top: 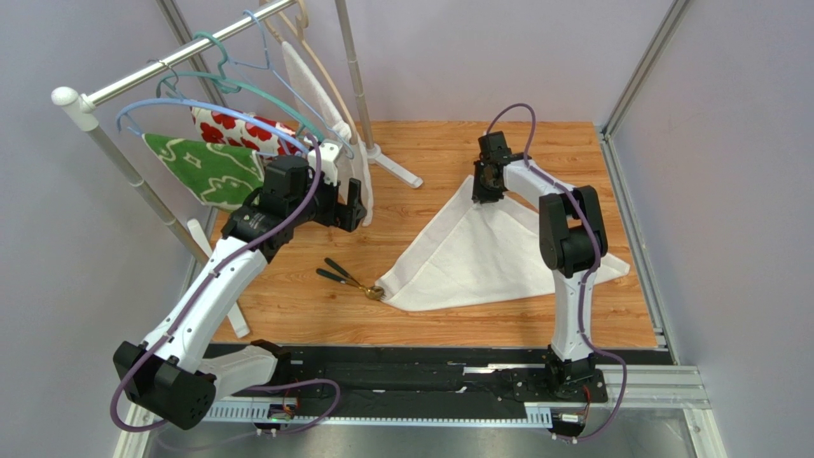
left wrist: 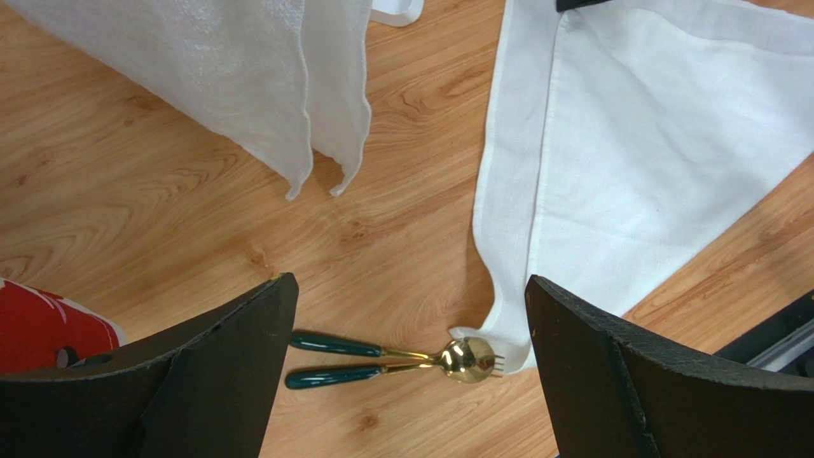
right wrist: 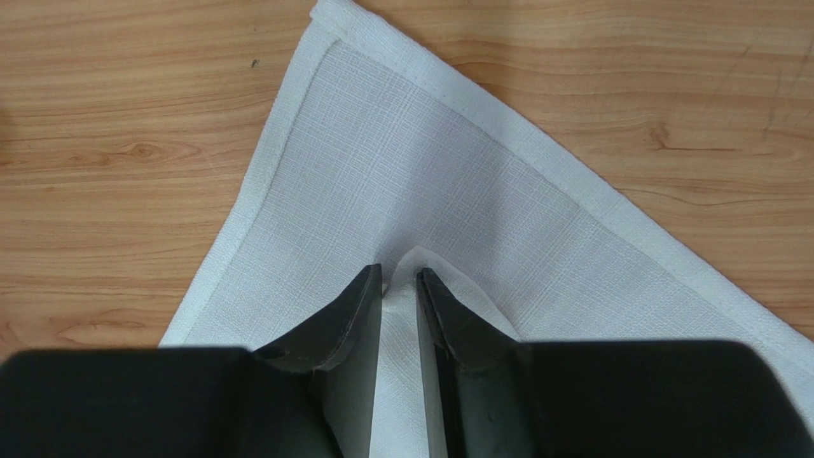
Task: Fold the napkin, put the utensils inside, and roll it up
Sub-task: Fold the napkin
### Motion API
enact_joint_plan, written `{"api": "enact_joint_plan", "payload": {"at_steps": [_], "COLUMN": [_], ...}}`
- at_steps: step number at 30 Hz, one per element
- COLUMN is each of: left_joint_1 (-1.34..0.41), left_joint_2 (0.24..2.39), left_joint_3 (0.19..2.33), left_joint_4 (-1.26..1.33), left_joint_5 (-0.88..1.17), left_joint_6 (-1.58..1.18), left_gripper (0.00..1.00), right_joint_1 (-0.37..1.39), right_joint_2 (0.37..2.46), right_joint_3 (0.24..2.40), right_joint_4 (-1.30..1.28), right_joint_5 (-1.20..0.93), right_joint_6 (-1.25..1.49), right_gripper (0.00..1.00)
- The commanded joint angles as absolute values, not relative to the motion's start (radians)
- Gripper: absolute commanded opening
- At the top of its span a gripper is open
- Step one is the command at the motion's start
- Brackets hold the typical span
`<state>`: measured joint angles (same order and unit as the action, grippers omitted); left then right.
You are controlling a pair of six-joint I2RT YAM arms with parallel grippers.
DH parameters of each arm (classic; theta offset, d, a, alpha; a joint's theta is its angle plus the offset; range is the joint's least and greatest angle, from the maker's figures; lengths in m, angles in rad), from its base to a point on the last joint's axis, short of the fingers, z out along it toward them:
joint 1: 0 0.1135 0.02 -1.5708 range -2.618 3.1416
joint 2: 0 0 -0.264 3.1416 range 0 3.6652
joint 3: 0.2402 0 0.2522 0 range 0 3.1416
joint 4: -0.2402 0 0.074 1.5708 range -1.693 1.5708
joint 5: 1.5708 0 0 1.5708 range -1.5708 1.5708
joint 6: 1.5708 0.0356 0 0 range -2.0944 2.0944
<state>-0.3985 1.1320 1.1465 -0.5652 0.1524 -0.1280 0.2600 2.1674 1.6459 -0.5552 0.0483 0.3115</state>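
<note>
The off-white napkin (top: 487, 253) lies on the wooden table as a triangle, apex toward the back. My right gripper (top: 487, 183) is over that far corner, part open around a raised pinch of the napkin (right wrist: 401, 181), and cloth shows between its fingertips (right wrist: 399, 279). The utensils (top: 346, 277), two pieces with dark green handles and gold heads, lie side by side, their heads touching the napkin's left corner. My left gripper (top: 350, 205) hangs above and behind them, open and empty. In the left wrist view the utensils (left wrist: 382, 358) lie low between its fingers (left wrist: 406, 286), with the napkin (left wrist: 650, 143) to the right.
A clothes rack stands at the back left with hangers, a textured white cloth (top: 315, 86) hanging close to my left gripper, a red-flowered cloth (top: 234, 129) and a green patterned cloth (top: 215, 172). The rack's white foot (top: 396, 170) rests on the table behind the napkin.
</note>
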Motion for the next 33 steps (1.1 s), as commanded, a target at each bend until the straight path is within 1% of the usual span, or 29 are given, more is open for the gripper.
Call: {"api": "enact_joint_plan", "payload": {"at_steps": [1,2,5,11,15,18,19,22,27,33], "left_joint_1": [-0.394,-0.394,-0.394,-0.394,-0.393,-0.393,-0.394,-0.394,-0.396,-0.394], "left_joint_2": [1.134,1.134,1.135,1.138,1.138,1.141,1.141,1.143,1.141,1.137], "left_joint_3": [1.154,1.154,1.154,1.154,1.154,1.154,1.154,1.154,1.154,1.155], "left_joint_4": [-0.560,-0.561,-0.560,-0.558,-0.560,-0.558,-0.558,-0.558,-0.560,-0.558], "left_joint_5": [0.166,0.167,0.169,0.178,0.176,0.179,0.178,0.181,0.179,0.183], "left_joint_6": [-0.127,-0.127,-0.129,-0.130,-0.130,-0.130,-0.133,-0.132,-0.132,-0.133], "left_gripper": [0.98,0.98,0.98,0.98,0.98,0.98,0.98,0.98,0.98,0.98], "right_joint_1": [0.241,0.236,0.222,0.210,0.210,0.210,0.209,0.210,0.212,0.221], "right_joint_2": [2.125,2.125,2.112,2.112,2.120,2.123,2.123,2.108,2.034,1.967], "right_joint_3": [1.617,1.614,1.591,1.585,1.583,1.582,1.582,1.580,1.556,1.558], "right_joint_4": [-0.522,-0.519,-0.497,-0.495,-0.502,-0.503,-0.505,-0.512,-0.506,-0.491], "right_joint_5": [0.014,-0.024,-0.047,-0.035,-0.015,-0.008,-0.008,-0.008,-0.002,0.072], "right_joint_6": [0.356,0.360,0.376,0.371,0.362,0.359,0.357,0.360,0.382,0.388], "right_gripper": [0.26,0.26,0.27,0.26,0.19,0.10,0.05,0.00,0.00,0.00]}}
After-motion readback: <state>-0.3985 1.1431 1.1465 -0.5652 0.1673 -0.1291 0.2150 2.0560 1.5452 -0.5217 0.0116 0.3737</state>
